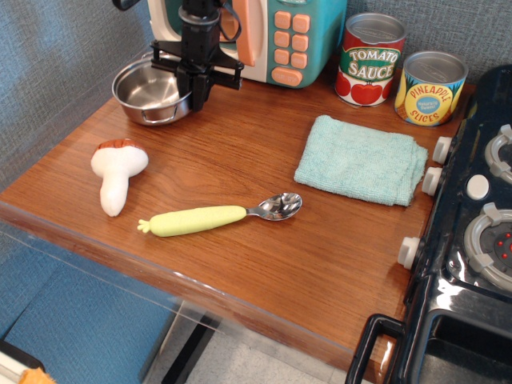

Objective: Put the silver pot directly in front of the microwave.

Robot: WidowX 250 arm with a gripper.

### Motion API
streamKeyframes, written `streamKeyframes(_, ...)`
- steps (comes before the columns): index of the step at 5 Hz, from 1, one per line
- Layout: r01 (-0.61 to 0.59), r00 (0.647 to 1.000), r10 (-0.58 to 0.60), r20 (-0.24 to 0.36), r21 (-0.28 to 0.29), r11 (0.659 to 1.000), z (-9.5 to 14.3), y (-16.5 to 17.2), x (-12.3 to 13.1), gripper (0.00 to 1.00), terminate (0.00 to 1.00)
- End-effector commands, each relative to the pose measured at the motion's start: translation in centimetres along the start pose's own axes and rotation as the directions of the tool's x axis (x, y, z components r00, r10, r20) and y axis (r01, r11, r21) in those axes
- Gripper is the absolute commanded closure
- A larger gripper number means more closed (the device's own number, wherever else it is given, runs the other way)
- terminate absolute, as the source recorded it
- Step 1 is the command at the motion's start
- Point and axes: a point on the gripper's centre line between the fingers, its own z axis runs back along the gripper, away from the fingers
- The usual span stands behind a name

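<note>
Shiny steel, the shallow silver pot (150, 91) sits before the microwave (264, 36), fingers (194, 94) gripping its rim

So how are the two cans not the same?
The tomato can has a green and red label with tomatoes on it, while the pineapple can is yellow and blue. The tomato can stands next to the microwave, the pineapple can nearer the stove. The tomato can also sits further back. Both are upright, round, with silver tops, behind the cloth.
</note>
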Motion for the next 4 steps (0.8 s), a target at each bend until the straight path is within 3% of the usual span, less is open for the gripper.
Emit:
streamKeyframes(1, -0.017, 0.999, 0.017, 0.031, -0.01, 1.0, 1.8, 1.6, -1.1, 0.0, 0.0)
streamKeyframes(3, 0.043, 0.982, -0.028, 0.188, -0.076, 0.996, 8.0, 1.8, -0.5, 0.0, 0.0)
streamKeyframes(4, 0.082, 0.978, -0.061, 0.2, -0.099, 0.992, 9.9, 1.2, -1.1, 0.0, 0.0)
